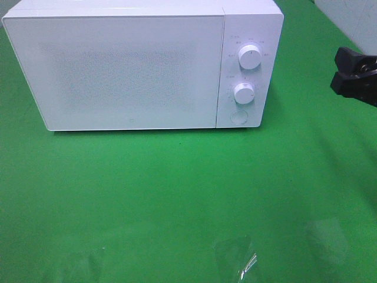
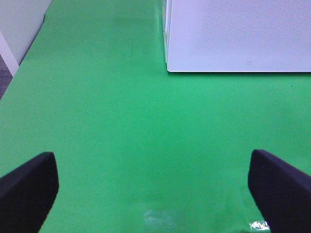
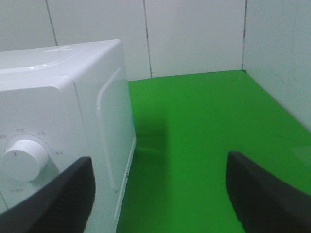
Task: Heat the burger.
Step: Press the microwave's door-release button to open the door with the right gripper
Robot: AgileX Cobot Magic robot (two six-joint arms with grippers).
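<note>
Left gripper (image 2: 155, 194) hangs low over the green cloth (image 1: 177, 194) out front, jaws wide apart, nothing between them. Behind it stands the white microwave (image 1: 135, 71), door closed, two knobs (image 1: 250, 58) on its right panel. The right gripper (image 1: 356, 73) is beside that end, jaws apart, empty. Burger shows in no view, can't tell where it is.

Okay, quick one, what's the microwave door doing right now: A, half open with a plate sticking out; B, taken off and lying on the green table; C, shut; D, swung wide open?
C: the microwave door sits flush beside the control panel, with no gap showing and nothing poking out.
</note>
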